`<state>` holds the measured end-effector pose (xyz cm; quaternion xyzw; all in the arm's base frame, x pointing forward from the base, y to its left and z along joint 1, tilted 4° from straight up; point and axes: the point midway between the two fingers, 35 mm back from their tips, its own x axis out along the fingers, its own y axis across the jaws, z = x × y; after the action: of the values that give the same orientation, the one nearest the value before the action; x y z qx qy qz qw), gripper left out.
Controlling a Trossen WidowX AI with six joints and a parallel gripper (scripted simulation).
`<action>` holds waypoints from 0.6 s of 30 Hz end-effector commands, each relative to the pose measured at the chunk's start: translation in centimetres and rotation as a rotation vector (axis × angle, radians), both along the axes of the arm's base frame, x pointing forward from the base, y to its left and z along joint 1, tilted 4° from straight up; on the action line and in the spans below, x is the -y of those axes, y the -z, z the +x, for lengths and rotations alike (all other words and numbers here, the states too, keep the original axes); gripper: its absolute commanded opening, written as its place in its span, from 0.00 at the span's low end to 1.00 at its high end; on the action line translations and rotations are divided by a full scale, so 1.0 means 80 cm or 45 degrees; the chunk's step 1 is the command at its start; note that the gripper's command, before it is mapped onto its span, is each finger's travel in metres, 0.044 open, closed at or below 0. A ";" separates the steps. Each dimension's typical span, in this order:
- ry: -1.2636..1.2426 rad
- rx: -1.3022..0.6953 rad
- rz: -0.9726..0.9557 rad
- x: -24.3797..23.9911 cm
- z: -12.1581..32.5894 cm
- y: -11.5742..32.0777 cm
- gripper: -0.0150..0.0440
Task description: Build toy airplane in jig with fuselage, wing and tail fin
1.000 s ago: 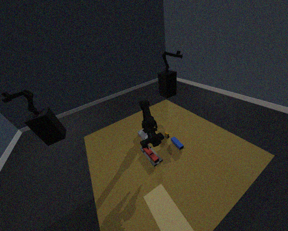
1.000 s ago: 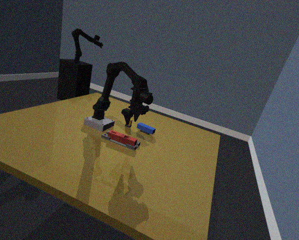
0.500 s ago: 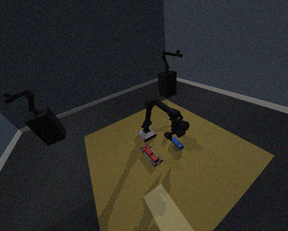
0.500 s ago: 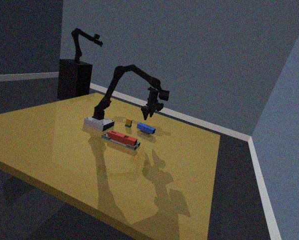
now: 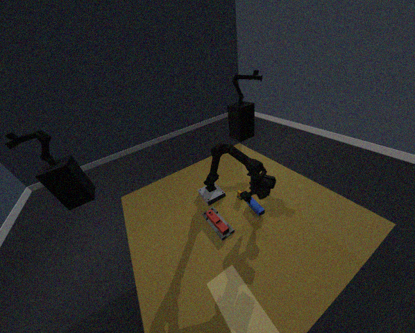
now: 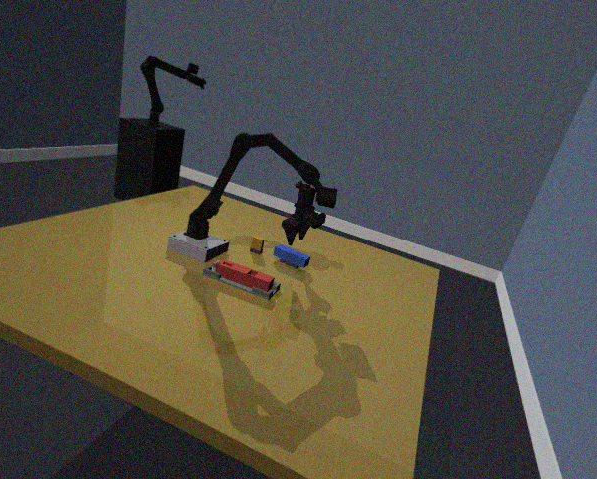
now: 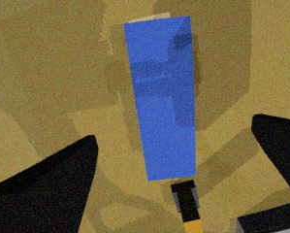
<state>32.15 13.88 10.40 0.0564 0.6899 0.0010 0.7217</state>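
Note:
The red fuselage [image 5: 216, 221] [image 6: 242, 275] lies lengthwise in the grey cradle [image 5: 228, 234] [image 6: 260, 291] and looks flat; its top sockets show no part in them. The blue wing [image 5: 256, 207] [image 6: 291, 255] [image 7: 166, 112] lies on the table beside the cradle, with a small dark part showing beneath it in the exterior view. The orange tail fin [image 5: 239, 193] [image 6: 257, 244] [image 7: 193, 226] stands near the wing's end toward the base, partly cut off in the wrist view. My gripper [image 6: 296, 239] [image 7: 175, 132] is open and empty, above the wing, with its fingers on either side in the wrist view.
The arm's pale base [image 5: 212, 195] [image 6: 198, 245] is behind the cradle, and its corner shows at the lower right of the wrist view. Two other arms on dark pedestals [image 5: 241, 121] [image 5: 69, 184] stand beyond the yellow table. Arm shadows and a bright patch cross the table.

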 end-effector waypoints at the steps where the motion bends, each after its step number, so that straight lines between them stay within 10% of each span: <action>1: 0.007 -0.016 -0.001 -0.002 -0.002 0.011 1.00; 18: 0.007 -0.016 -0.001 -0.004 0.000 0.041 1.00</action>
<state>32.38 14.23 8.20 0.0574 0.6871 0.0028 0.7243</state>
